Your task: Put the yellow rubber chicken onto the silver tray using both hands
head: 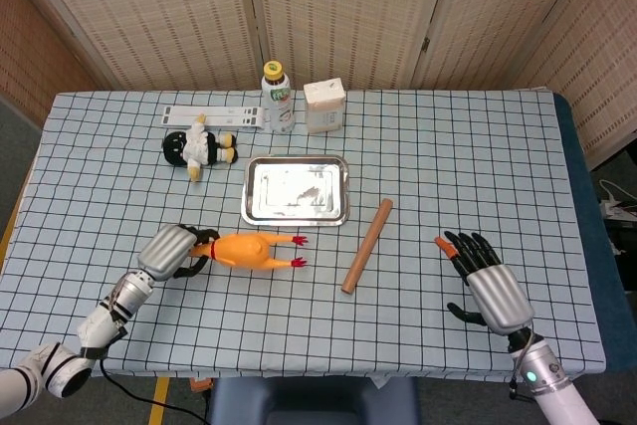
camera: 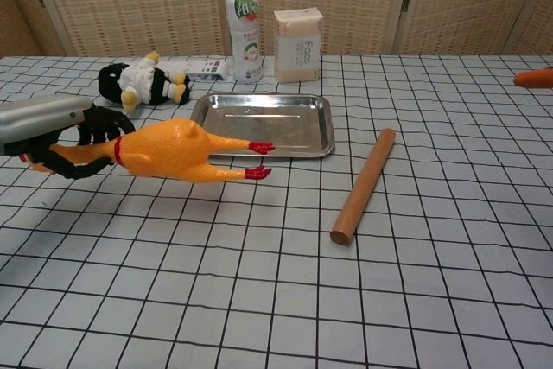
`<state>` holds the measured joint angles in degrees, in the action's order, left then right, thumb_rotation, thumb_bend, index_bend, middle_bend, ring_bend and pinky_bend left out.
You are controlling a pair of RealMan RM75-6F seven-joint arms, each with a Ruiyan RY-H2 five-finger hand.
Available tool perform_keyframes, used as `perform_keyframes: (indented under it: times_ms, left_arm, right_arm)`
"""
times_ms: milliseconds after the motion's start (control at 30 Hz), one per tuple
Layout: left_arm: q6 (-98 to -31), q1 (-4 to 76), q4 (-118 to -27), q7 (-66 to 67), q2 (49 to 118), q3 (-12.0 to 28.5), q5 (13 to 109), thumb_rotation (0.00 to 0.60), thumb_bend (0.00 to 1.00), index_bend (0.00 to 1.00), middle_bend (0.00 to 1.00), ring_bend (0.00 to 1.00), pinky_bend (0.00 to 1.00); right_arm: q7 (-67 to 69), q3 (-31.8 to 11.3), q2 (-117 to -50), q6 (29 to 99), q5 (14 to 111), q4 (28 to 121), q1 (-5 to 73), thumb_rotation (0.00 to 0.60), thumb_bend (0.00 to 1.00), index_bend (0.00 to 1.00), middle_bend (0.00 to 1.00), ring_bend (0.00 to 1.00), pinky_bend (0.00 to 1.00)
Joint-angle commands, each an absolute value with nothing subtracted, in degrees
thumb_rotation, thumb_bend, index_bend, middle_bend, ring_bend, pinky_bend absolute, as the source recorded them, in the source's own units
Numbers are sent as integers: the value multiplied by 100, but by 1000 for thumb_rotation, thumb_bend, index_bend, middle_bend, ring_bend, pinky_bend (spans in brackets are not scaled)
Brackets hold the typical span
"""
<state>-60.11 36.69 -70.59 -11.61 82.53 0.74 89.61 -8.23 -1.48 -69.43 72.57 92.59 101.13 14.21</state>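
Nearest the camera lay the wooden rolling pin [camera: 364,185], slanting on the checked table [head: 418,335] just off the right front corner of the silver tray [head: 296,189]; it touched neither the tray nor any hand. Left of the tray's front edge the yellow rubber chicken [head: 253,250] stretched sideways, its red feet pointing toward the rolling pin and stopping short of the tray's rim; in the chest view its body seemed lifted slightly off the cloth. At the chicken's head end the left hand [head: 171,250] was clenched round the neck, dark fingers [camera: 82,131] wrapped about it. Well to the right of the tray, beyond the rolling pin, the right hand [head: 487,281] hovered above the table with fingers spread and released, grasping nothing; one fingertip was orange. Behind the tray stood a bottle [head: 277,97] with a yellow cap and a white box [head: 324,105] side by side; left of the tray's back corner lay a black-and-white plush toy [head: 198,148], with a white strip [head: 214,115] behind it.
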Motion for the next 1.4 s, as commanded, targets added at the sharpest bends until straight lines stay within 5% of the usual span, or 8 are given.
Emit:
perform_keyframes:
  times_ms: [33,400,667,933,1033,1267,1400]
  left_arm:
    - [-6016,3697,-7511,-734,8163,89,8967,600,812,754,681,499,504]
    - [-5786,3788,-8270,-27,8049,288,8562,600,812,754,681,499,499]
    - [-5775,3764,-8625,305,7873,333,8389,600,813,754,681,499,499]
    - [-5823,3756,-8875,425,7774,311,8443,600,814,754,682,499,499]
    - [-5850,3749,-8942,435,7740,296,8483,600,813,755,682,499,500]
    - [-5838,3750,-9007,476,7724,265,8510,600,814,755,682,499,500]
    - [-5829,3754,-8993,476,7726,281,8479,600,814,755,682,499,500]
  right_arm:
    - [-1035,-631,-6834,6362,8735,11105,2150,600,141,0,0,0,0]
    - [-3137,-1382,-8499,5321,6159,11423,3714,600,141,0,0,0,0]
    - [-4026,-1584,-9797,5768,4890,10703,4650,600,141,0,0,0,0]
    - [-4116,-1710,-10685,6235,4831,9892,5050,600,141,5,6,0,46]
    - [-4079,-1733,-10838,6394,4911,9691,5092,600,142,132,78,61,256]
    - [-3913,-1766,-11053,6588,5097,9356,5133,600,231,710,488,566,850]
    - [-3748,-1718,-11005,6540,5181,9362,5092,600,314,972,675,763,999]
